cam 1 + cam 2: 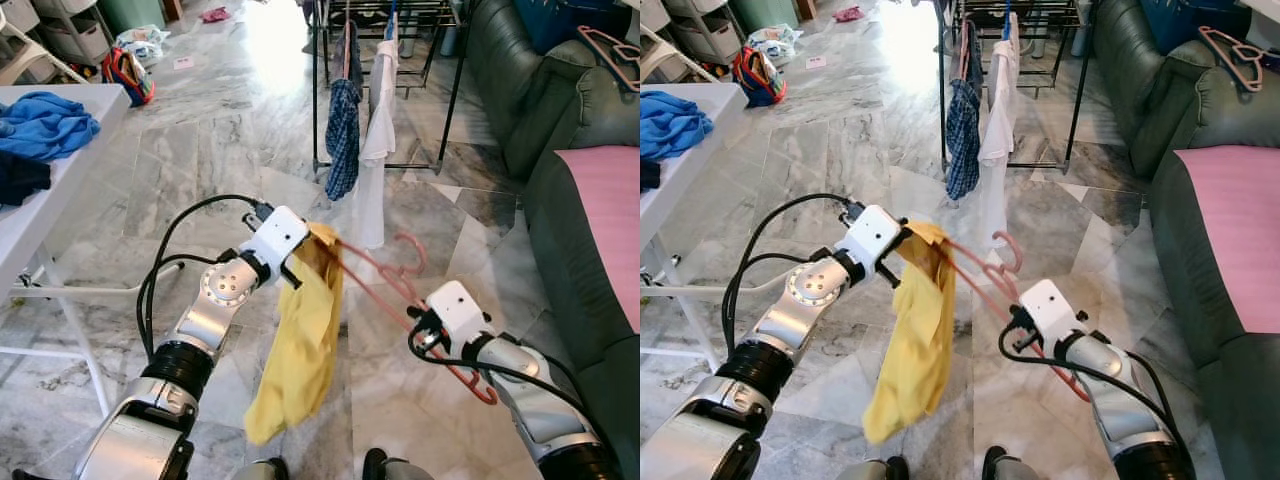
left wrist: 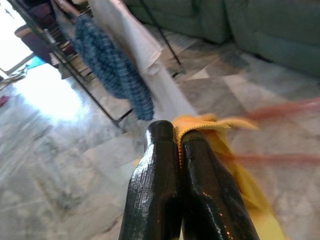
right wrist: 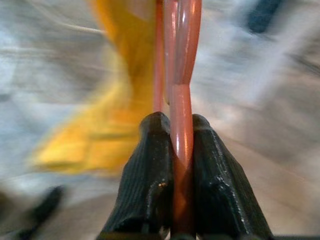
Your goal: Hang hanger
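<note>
- Above a grey marble floor, the left gripper is clenched on the top edge of a yellow garment, the cloth pinched between its two black fingers.
- Hanging down from that grip, the yellow garment trails toward the floor between the two silver arms.
- To the right and nearer, the right gripper clamps a salmon-pink hanger near its middle, the plastic bar squeezed between both fingers.
- From the right gripper the hanger stretches left to the garment, its far end tucked into the cloth beside the left gripper and its hook curling upward midway.
- Farther off, a dark metal drying rack stands on the floor with a blue checked shirt and a white garment hanging from it.
- At right, a dark green sofa carries a pink cloth on its seat and another pink hanger on its backrest.
- At left, a white table holds a blue garment.
- Far left, a colourful bag lies on the floor.
</note>
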Robot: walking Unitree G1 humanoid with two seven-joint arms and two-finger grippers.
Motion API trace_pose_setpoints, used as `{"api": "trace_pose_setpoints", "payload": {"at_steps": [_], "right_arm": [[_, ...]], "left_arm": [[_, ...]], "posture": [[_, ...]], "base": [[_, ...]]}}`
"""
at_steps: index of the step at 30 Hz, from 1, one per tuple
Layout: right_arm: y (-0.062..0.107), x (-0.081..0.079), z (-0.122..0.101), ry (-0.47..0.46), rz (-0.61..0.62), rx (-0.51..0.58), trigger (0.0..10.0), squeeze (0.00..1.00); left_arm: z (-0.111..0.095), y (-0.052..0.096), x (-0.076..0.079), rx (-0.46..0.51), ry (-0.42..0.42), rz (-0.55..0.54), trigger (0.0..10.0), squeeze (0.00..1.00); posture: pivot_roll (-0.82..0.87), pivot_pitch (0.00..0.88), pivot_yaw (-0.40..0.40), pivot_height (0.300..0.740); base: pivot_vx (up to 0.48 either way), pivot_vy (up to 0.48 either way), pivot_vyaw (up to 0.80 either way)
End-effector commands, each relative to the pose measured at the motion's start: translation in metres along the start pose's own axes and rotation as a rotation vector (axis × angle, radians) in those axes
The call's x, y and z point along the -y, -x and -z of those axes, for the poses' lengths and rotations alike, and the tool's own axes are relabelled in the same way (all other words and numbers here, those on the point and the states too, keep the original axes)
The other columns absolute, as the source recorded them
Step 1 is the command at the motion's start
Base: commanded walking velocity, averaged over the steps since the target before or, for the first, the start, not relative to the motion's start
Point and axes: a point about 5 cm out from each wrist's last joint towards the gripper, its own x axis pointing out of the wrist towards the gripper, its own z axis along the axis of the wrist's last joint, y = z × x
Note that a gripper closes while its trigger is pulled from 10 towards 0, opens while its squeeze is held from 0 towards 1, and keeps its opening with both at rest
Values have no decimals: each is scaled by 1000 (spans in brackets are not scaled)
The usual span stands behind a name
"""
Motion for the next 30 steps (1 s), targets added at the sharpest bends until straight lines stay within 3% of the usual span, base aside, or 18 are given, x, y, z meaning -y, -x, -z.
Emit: {"api": "trace_pose_setpoints", "payload": {"at_steps": [1,5,17,21,25,30], "right_arm": [[3,-22,0,0,-190,4,10000,0],[15,-27,5,5,-279,-19,10000,0],[22,6,7,82,-57,-54,10000,0],[22,5,6,95,-71,-53,10000,0],[30,1,2,99,-125,-41,10000,0],[31,17,4,137,-26,-59,10000,0]], "left_arm": [[-1,0,-7,-4,-19,-27,5412,0],[-2,-1,-8,-6,-23,-35,6157,0],[2,-3,-6,-34,-34,-25,6353,0],[3,-3,-6,-35,-36,-19,5804,0],[8,-2,-7,-54,-57,-22,6078,0],[10,-1,-6,-59,-67,-5,5961,0]], "posture": [[-96,167,64,740],[-95,167,62,740],[-106,162,63,740],[-107,162,65,740],[-107,163,65,740],[-108,165,64,740]], "base": [[0,0,0],[0,0,0],[0,0,0],[0,0,0],[0,0,0],[0,0,0]]}}
